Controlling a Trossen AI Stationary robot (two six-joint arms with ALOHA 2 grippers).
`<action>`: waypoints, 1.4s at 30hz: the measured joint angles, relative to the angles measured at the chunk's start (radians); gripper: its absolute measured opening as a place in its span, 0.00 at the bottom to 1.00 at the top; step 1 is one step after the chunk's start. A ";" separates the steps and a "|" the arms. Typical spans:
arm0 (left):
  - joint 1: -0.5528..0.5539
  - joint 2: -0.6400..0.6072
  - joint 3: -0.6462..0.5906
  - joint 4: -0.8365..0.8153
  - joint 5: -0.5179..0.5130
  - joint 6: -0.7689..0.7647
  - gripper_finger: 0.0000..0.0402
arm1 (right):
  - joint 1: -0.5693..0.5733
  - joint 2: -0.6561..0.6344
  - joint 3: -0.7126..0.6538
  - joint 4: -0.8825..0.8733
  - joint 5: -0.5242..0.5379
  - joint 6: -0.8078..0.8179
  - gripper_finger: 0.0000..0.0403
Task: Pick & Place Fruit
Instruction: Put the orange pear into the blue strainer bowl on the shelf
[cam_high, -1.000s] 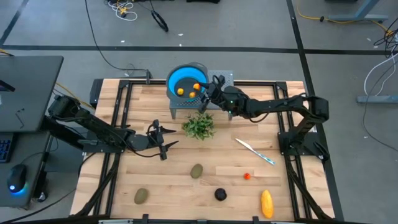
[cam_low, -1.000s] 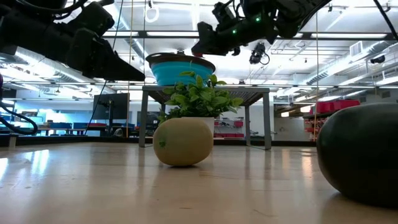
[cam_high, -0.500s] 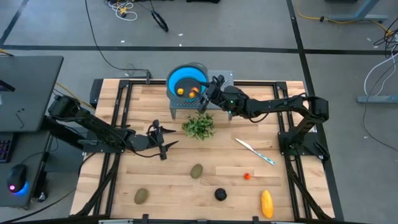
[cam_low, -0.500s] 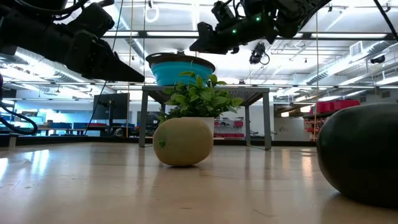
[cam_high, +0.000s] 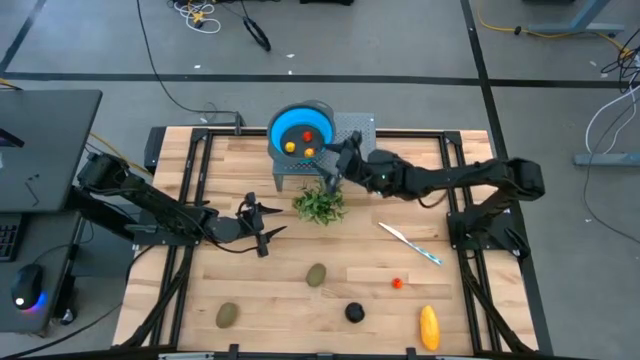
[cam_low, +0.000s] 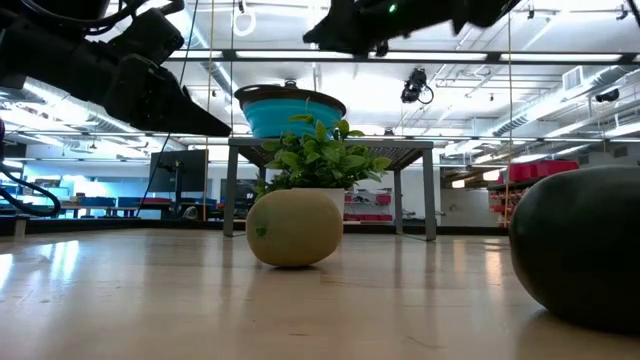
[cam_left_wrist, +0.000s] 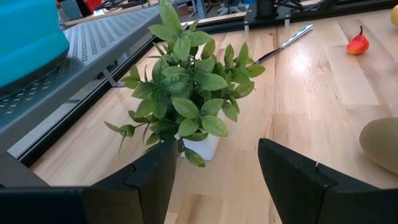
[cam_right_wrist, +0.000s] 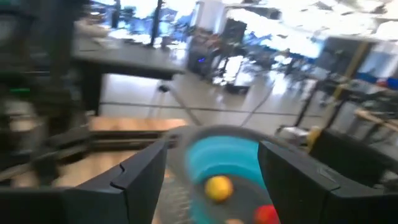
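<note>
The blue bowl (cam_high: 301, 131) sits on a small grey mesh stand (cam_high: 352, 128) at top centre of the high view, with three small pieces of fruit in it: two orange ones (cam_high: 291, 147) and a red one (cam_high: 307, 135). The right wrist view is blurry but shows the same bowl with an orange ball and a red one inside.

The right gripper (cam_high: 338, 165) is just right of the bowl, above the leafy plant (cam_high: 319, 203), its arm stretched in from the right side of the frame. The fingers are spread with nothing between them. The left gripper (cam_high: 262, 226) hangs left of centre over the wooden surface (cam_high: 400, 250), pointing toward the plant, jaws apart and empty.

The rest of the fruit lies along the bottom of the high view: an olive-green oval (cam_high: 316, 274), another one (cam_high: 228, 315) at lower left, a black ball (cam_high: 354, 312), a tiny red piece (cam_high: 397, 283) and the yellow oblong (cam_high: 429, 326) at lower right. A white knife (cam_high: 409, 244) lies right of the plant.
</note>
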 joint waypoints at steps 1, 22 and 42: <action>0.000 0.000 0.000 -0.004 0.000 -0.001 0.58 | 0.021 -0.013 0.000 -0.047 -0.001 0.022 0.65; 0.000 0.000 -0.001 0.020 0.010 -0.049 0.58 | 0.330 0.042 -0.060 -0.392 -0.177 0.314 0.65; 0.000 0.000 -0.001 0.018 0.007 -0.042 0.58 | 0.495 0.046 -0.071 -1.085 -0.569 1.009 0.65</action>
